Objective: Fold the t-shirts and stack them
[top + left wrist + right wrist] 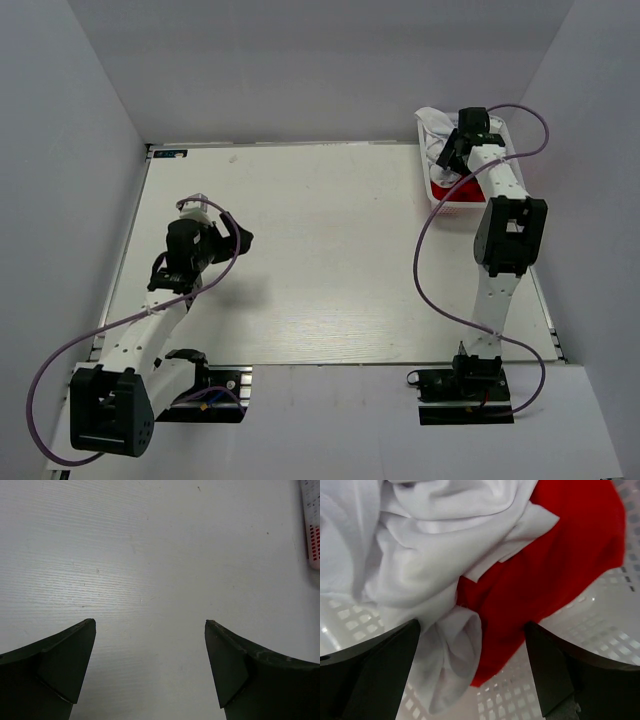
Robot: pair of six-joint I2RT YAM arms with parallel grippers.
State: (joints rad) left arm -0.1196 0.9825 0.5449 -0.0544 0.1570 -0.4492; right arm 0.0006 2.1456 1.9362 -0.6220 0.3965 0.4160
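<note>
Now at pick stage, nothing folded yet. Seen thru wrist cam: right gripper (470,630) spread wide, clasping nothing, poised directly over basket (600,635) at far-right corner of table (330,250). Inside, wadded together: white tee (415,555) and red tee (555,565), white flap lapped over red's edge. Straight below, between fingers (380,670): a rolled white fold, w/ red touching it on the side toward the right-hand finger in that view. No readable long axis on either tee; sleeves, hem, collar not distinguishable in the heap.

Left gripper (150,625) likewise parted and empty, over table, well apart from basket; just basket's side glimpsed at upper right of its cam.

So, by position, prob. a right-arm pick: directly above the tees, left arm nowhere near. Straight down, then close on white fold, approx. Worth biasing toward white side, away from red, to avoid pinching both. Also worth stopping short of lattice floor. Afterward, presumably out toward mid-table for spreading, w/ left arm sharing the work.
</note>
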